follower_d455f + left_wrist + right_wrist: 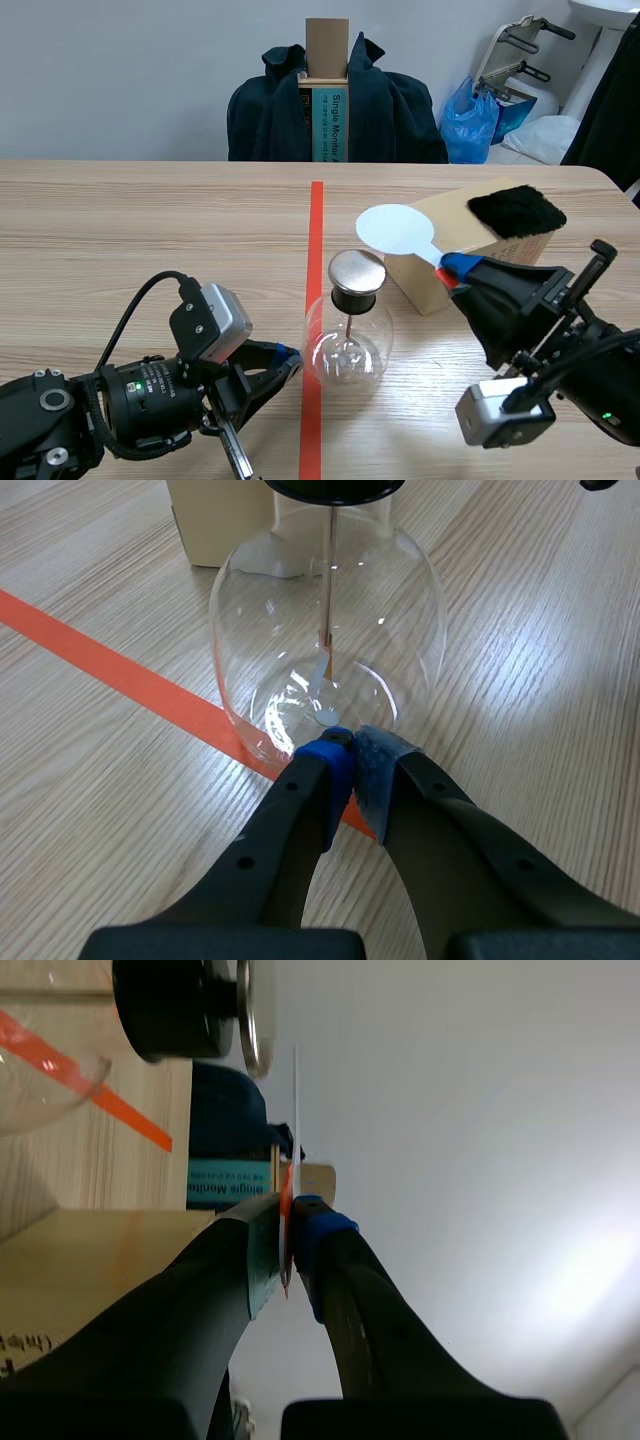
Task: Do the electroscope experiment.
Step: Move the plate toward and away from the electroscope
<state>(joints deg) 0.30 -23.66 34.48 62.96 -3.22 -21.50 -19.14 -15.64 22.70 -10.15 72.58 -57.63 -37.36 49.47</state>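
My left pincer (285, 362) hung low over the wooden table (120, 230). Its two fingers were pressed together with nothing between them, and the blue pad (328, 760) met the grey-green one. Their tips touched the lower wall of the electroscope (347, 345), a round glass flask that stood upright on the orange-red tape line (316, 215). A black stopper closed its neck, topped by a flat metal cap (357, 267). A thin rod (328, 570) ran down from the stopper inside the glass, and a pale foil strip (320, 672) hung at its lower end.

My right pincer (455, 268) came in from the other side, raised off the table. It was pinching the red handle (287, 1195) of a white disc wand (396, 230). The disc sat just beside the metal cap and a little above it, on the side toward the cardboard box (425, 280). I could not tell whether disc and cap touched.

The box stood just beyond the flask, with a black fur pad (516, 210) lying on its top. Past the far edge of the table was a chair draped with a dark jacket (385, 110), and beside that a blue plastic bag (470, 120).
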